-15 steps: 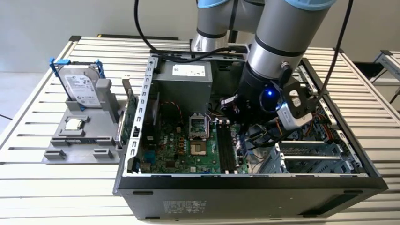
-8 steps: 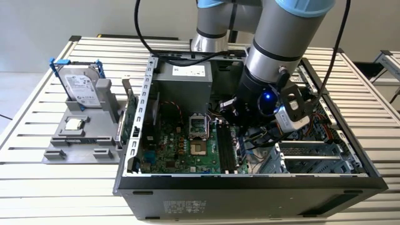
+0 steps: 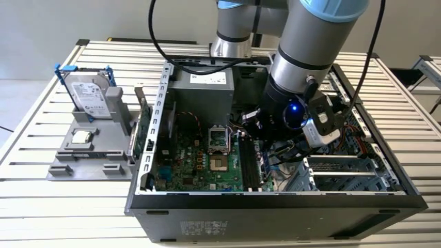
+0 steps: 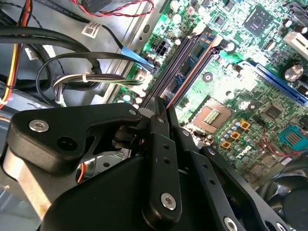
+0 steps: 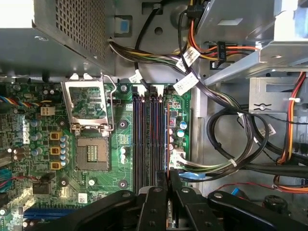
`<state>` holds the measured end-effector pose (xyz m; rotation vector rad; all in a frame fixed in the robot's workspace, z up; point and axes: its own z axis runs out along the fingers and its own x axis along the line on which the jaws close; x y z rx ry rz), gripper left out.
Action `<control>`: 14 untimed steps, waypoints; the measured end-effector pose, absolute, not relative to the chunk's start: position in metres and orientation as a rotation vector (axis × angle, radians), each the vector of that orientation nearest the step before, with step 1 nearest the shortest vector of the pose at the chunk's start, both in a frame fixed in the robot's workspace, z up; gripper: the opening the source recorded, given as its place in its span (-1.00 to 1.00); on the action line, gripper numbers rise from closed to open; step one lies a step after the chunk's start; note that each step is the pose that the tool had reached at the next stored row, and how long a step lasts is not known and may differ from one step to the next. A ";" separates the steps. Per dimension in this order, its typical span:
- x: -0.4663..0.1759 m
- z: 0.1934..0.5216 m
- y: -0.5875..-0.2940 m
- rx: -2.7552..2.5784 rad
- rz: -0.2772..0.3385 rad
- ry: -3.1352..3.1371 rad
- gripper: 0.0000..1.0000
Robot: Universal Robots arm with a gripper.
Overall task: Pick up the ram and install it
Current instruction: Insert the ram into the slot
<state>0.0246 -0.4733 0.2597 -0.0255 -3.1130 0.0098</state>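
Arm is reaching down into the open computer case sitting on the desk.

- Gripper is showing in both wrist views with its fingers pressed together, pinching the ram by its upper edge.
- Ram is standing on edge, lying lengthwise along the memory slots, over the outermost one on the cable side. This looks like lining up for a straight push down. I cannot tell whether it is seated yet.
- Holding by the thin top edge is leaving the board's bottom contacts free for the slot.
- Room is looking tight. A cable bundle is running just beside the slot row, and the drive cage wall is rising beyond it.
- The empty processor socket is sitting on the other side, apart from the slots.
- Out on the desk, the hard drive and processor chip are waiting in their holder, well apart from the arm.
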 end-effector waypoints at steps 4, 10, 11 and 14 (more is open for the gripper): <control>0.025 0.259 -0.473 -0.025 0.010 -3.113 -1.00; 0.025 0.253 -0.473 -0.025 0.011 -3.113 -1.00; 0.025 0.252 -0.473 -0.025 0.011 -3.113 -1.00; 0.024 0.249 -0.473 -0.025 0.012 -3.113 -1.00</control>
